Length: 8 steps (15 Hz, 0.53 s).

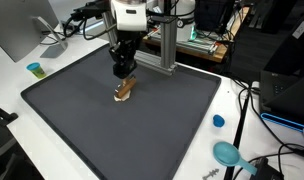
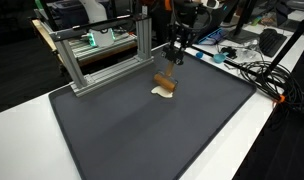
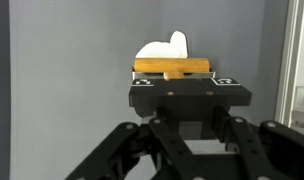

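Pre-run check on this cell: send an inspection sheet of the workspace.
Surface: dark grey rectangular mat lying flat on a white table.
Job's things: light brown wooden roller in the jaws; white rounded object on the mat close by it, contact cannot be told.
Clutter: small yellow-green tub with a blue lid, blue round cap, teal round-headed tool, all off the mat.
Grippers: black gripper shut on the roller's handle, well above the mat.
Cables: black and white cables loose on the table beside the mat.
Surroundings: aluminium frame at the mat's edge; monitor.
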### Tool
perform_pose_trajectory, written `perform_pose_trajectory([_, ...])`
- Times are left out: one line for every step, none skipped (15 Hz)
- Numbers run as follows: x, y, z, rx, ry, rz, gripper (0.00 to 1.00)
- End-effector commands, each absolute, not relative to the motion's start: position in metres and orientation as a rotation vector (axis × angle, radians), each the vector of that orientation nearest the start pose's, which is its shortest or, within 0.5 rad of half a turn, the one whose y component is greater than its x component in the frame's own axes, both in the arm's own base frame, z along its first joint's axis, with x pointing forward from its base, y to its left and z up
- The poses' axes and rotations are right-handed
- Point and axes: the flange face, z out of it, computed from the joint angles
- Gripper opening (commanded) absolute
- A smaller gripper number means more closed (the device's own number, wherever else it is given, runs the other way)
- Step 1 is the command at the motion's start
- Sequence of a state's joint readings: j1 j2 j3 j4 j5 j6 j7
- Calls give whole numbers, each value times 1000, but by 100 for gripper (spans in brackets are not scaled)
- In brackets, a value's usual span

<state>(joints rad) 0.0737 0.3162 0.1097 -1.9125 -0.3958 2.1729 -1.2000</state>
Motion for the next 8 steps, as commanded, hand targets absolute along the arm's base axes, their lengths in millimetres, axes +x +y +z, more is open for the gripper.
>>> perform_pose_trajectory([616,93,330,1939,2074,-317,21])
perform_pose_trajectory([618,92,326,1934,2084,-325,21])
perform_pose_trajectory([619,94,320,1939,2097,-336,21])
perform_pose_trajectory([618,97,315,1936,2121,-342,21])
perform_pose_trajectory([617,100,310,1934,2143,-347,21])
perform_pose_trajectory([617,103,305,1930,2165,-358,21])
perform_pose_trajectory([618,105,303,1922,2170,-361,21])
perform_pose_trajectory([621,103,299,1918,2151,-368,21])
